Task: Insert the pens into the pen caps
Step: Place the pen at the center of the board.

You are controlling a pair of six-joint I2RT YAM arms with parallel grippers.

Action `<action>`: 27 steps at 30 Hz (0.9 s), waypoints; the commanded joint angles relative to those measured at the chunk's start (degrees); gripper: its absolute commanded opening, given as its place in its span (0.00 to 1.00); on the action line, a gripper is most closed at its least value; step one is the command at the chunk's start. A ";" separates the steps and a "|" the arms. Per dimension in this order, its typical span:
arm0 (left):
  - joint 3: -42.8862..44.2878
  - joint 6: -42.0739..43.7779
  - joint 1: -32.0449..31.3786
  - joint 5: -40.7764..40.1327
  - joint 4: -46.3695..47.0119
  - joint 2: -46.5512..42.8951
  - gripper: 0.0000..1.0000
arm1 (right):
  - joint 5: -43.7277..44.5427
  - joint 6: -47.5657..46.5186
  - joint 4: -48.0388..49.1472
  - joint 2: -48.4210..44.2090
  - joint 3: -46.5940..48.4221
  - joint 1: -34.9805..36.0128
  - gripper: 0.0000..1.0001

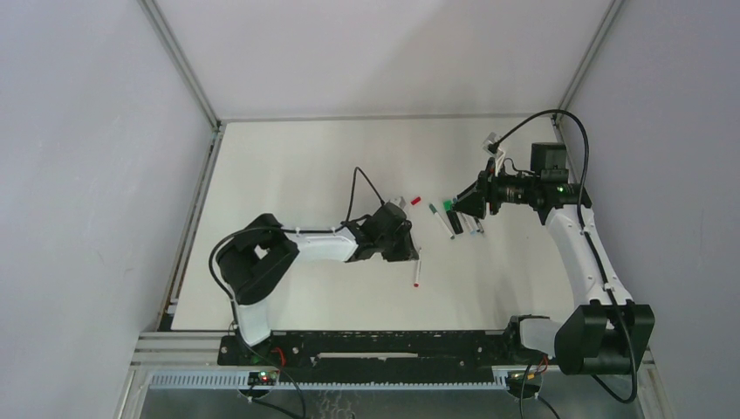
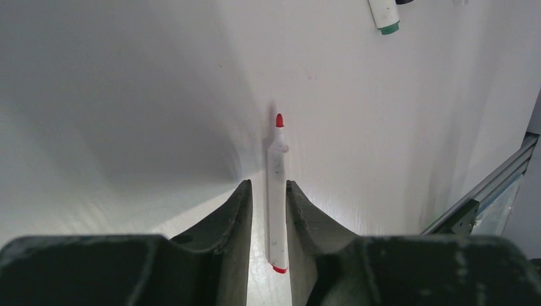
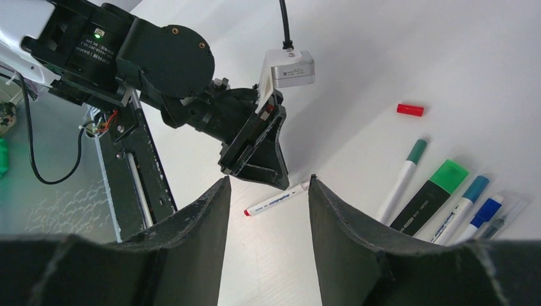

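L end effector (image 2: 268, 186) part-open astride red-tipped pen (image 2: 277, 159)

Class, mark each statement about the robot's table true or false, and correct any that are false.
1. A red-tipped pen lies on the table between the fingers of the left gripper. True.
2. The red cap sits on the red-tipped pen. False: it lies alone on the table, apart from that pen, whose tip is bare.
3. The right gripper holds a pen. False: it is open and empty.
4. A black marker with a green end lies among the pens near the right gripper. True.
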 commanded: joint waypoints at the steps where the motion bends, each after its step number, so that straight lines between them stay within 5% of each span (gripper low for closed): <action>1: -2.67 0.59 -0.01 -3.20 3.48 -4.78 0.30 | -0.31 -0.64 -0.32 0.18 -0.17 -0.30 0.55; 7: -10.04 5.13 -0.38 -9.49 10.08 -17.61 0.30 | -1.70 -2.83 0.01 -1.47 -1.29 -0.40 0.55; 14: -22.12 21.11 -1.59 -11.88 18.70 -40.15 0.31 | -4.02 -11.59 -0.45 -5.51 -2.11 0.80 0.55; 17: -27.00 25.85 -1.51 -13.31 18.64 -49.46 0.35 | -3.46 -24.17 -3.80 -7.57 -2.12 4.17 0.59; 22: -36.07 28.61 -1.41 -14.60 20.56 -61.63 0.71 | -3.77 -63.15 -17.95 -4.29 -2.02 8.49 0.83; 27: -45.06 26.63 -1.41 -15.85 23.66 -68.68 0.73 | 10.61 -68.63 -18.21 5.57 3.80 15.57 0.81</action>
